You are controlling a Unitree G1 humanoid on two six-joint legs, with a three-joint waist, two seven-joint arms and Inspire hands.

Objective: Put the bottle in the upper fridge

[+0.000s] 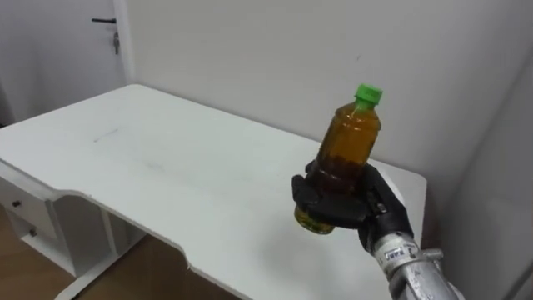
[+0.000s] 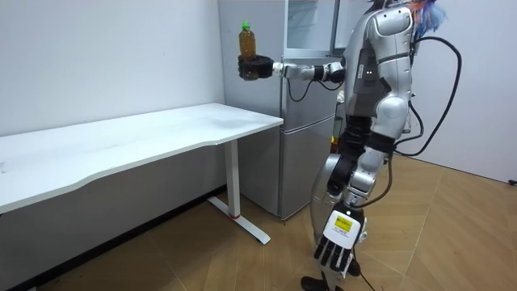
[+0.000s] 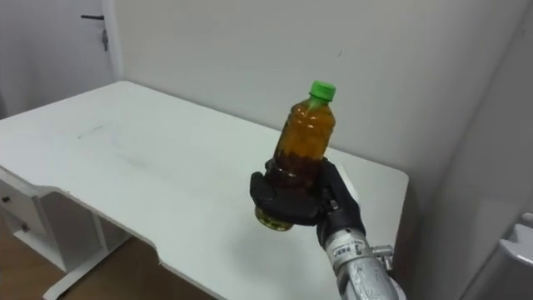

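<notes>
My right hand point(image 1: 337, 198) is shut on the lower half of a clear bottle point(image 1: 351, 137) of amber drink with a green cap. It holds the bottle upright in the air, above the right end of the white table point(image 1: 166, 167). In the room view the right arm reaches straight out at shoulder height, and the bottle point(image 2: 246, 38) stands in the hand point(image 2: 255, 68) near the grey fridge point(image 2: 305, 145). The fridge's upper part point(image 2: 311, 24) looks open, with pale shelves inside. My left hand point(image 2: 334, 252) hangs low beside my leg, fingers relaxed and holding nothing.
I stand on a wooden floor just in front of the fridge, at the table's end. The fridge's grey side point(image 1: 500, 208) rises at the right edge of the eye views. A white wall runs behind the table, and a door with a dark handle point(image 1: 104, 21) is at the far left.
</notes>
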